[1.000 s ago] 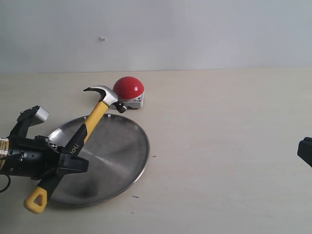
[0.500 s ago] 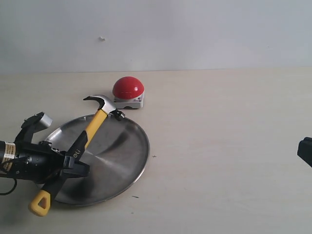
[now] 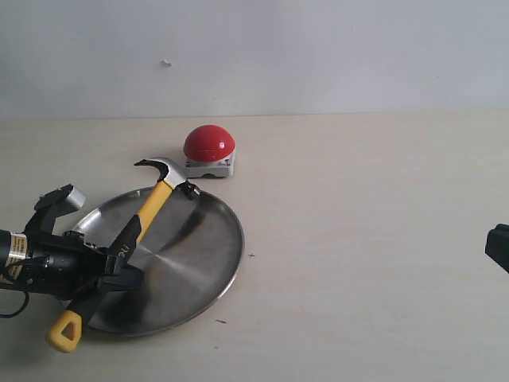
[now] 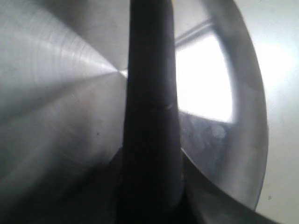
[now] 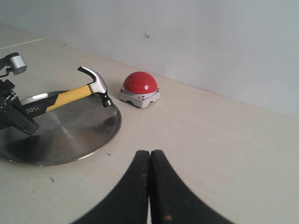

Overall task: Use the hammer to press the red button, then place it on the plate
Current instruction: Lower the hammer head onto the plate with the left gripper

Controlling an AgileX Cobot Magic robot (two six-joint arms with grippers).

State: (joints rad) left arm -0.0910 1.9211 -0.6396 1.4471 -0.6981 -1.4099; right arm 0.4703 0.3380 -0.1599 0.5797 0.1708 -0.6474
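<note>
The hammer [image 3: 152, 204] lies slanted across the plate [image 3: 195, 247], its dark head [image 3: 169, 168] at the plate's far rim and its yellow looped end [image 3: 63, 331] past the near rim. My left gripper [image 3: 111, 269] is shut on the black part of the handle [image 4: 149, 107], low over the plate [image 4: 56, 70]. Whether the head touches the rim I cannot tell. The red button [image 3: 209, 143] stands just behind the head, apart from it. My right gripper [image 5: 150, 153] is shut on nothing, far to the right, facing the hammer [image 5: 74, 94], button [image 5: 139, 82] and plate [image 5: 74, 133].
The pale tabletop [image 3: 358, 239] runs back to a white wall [image 3: 318, 56]. Only a dark corner of the right arm [image 3: 499, 247] shows at the right edge of the exterior view.
The left gripper has lowered the hammer towards the plate. Its head has dropped and drawn slightly back from the red button. The right arm has not moved.
</note>
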